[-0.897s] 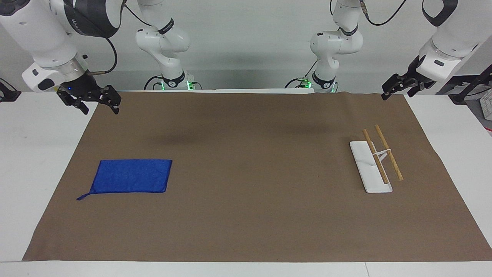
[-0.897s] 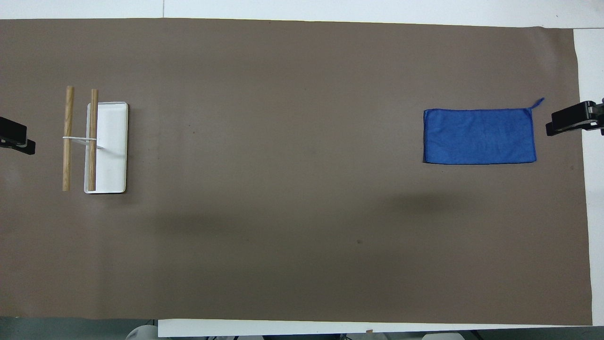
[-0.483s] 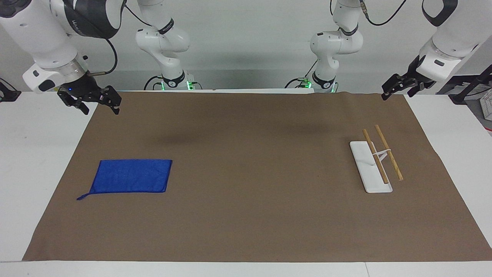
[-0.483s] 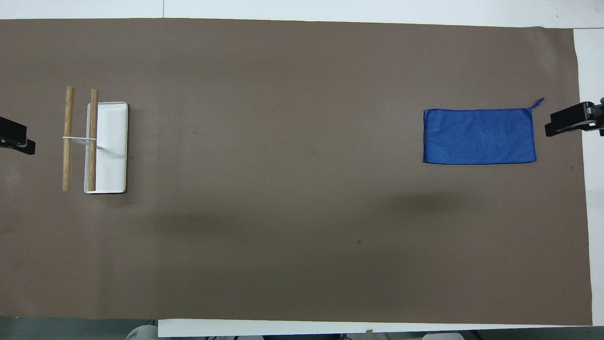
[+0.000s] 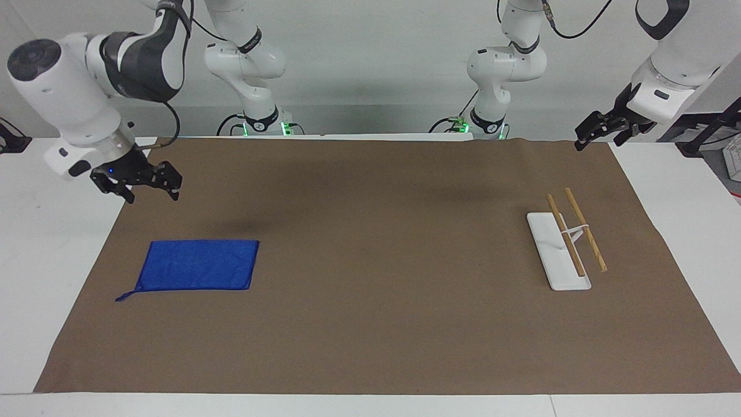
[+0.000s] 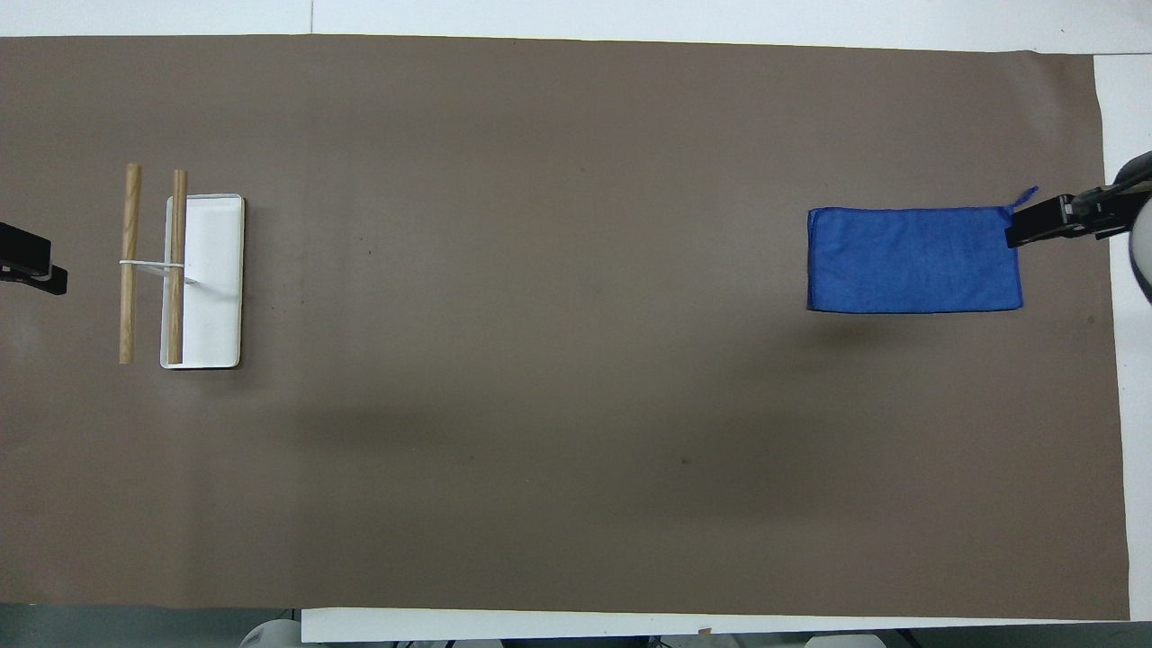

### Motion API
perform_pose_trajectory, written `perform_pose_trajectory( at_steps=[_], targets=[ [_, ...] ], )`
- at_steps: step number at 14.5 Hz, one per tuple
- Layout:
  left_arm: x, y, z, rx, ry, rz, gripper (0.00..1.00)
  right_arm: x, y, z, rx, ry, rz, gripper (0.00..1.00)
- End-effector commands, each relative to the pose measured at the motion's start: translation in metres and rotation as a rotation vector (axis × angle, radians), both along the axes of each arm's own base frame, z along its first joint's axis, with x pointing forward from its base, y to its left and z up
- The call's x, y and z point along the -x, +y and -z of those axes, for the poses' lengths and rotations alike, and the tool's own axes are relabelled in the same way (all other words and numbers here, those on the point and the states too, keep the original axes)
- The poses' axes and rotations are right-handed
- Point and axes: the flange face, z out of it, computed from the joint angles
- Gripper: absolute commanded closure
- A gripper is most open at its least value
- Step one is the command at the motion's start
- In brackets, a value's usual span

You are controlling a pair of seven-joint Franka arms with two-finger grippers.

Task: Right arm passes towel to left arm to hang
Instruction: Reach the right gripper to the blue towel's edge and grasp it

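I am lining the right pincer [image 5: 145,186] up on the towel [image 5: 197,265] for the first pickup.

Going across the facing view from its left: the right arm [image 5: 87,92] is hanging its pincer, fingers spread and holding nothing, over the brown mat [image 5: 370,324] at its edge, above the towel. The towel is lying flat on the mat at the right arm's end of the surface, its long axis running along the surface's length, loop tag [image 5: 124,296] at the corner pointing away from the robots. Well apart from the towel, at the left arm's end, the hanging rack [image 5: 567,240] is standing untouched. The left pincer [image 5: 599,134] is waiting over that end of the mat, also spread and empty. I judge the right arm is far nearer the towel.
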Motion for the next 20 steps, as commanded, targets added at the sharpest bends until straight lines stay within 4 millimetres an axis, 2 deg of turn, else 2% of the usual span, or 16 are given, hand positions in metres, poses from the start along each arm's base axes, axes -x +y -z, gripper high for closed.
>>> perform_pose_trajectory(
  at_steps=[1,3,4,6,15,18,19,20],
  targets=[
    [0.005,0.002,-0.003,0.008,0.004,-0.004,0.00,0.000,-0.015,0.063,0.016,-0.051,-0.068,0.00],
    [0.005,0.002,-0.003,0.008,0.005,-0.004,0.00,0.003,-0.031,0.111,0.032,-0.102,-0.097,0.00],
    [0.005,0.002,-0.003,0.008,0.004,-0.002,0.00,0.005,-0.032,0.133,0.029,-0.116,-0.104,0.01],
    [0.005,0.002,-0.003,0.008,0.005,-0.002,0.00,0.005,-0.033,0.158,0.000,-0.111,-0.079,0.01],
    [0.005,0.002,-0.003,0.008,0.005,-0.002,0.00,0.009,-0.029,0.198,-0.004,-0.108,-0.075,0.05],
    [0.005,0.002,-0.003,0.008,0.004,-0.002,0.00,0.012,-0.028,0.204,-0.004,-0.106,-0.076,0.07],
    [0.005,0.002,-0.003,0.008,0.004,-0.002,0.00,0.013,-0.028,0.205,-0.004,-0.103,-0.075,0.10],
    [0.005,0.002,-0.003,0.008,0.005,-0.002,0.00,0.013,-0.028,0.206,-0.005,-0.102,-0.083,0.23]
  ],
)
